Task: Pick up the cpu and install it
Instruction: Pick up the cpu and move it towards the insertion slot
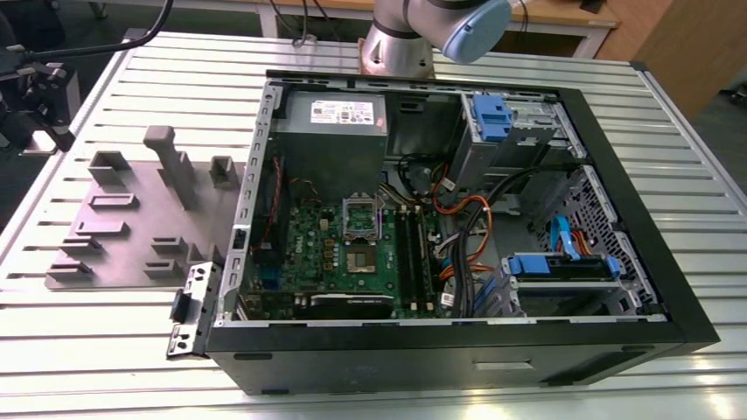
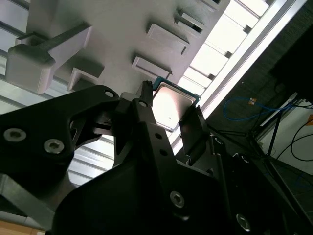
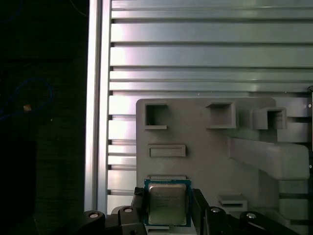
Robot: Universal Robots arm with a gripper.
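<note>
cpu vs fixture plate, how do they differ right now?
The cpu is small and flat with a shiny metal lid; the fixture plate is large, matte grey, with raised blocks. The cpu is held in the gripper; the fixture plate lies on the slatted table. Both are roughly rectangular.

**Arm and pincer, one moment.** In the exterior view, I see the lower part of my arm (image 1: 394, 51) as a silver-grey column standing upright. The joint housing (image 1: 473, 31) above it is capped in pale blue and turned toward the exterior view's right. In both wrist views, my pincer (image 2: 168, 115) (image 3: 167, 208) is black. Its two fingers (image 2: 145, 105) (image 3: 138, 204) run parallel and press in from opposite sides on the edges of the cpu (image 2: 170, 105) (image 3: 167, 203), which lies flat between them. In the second wrist view, black linkage plates (image 2: 58, 142) with bright screw heads spread behind the fingers.
</note>
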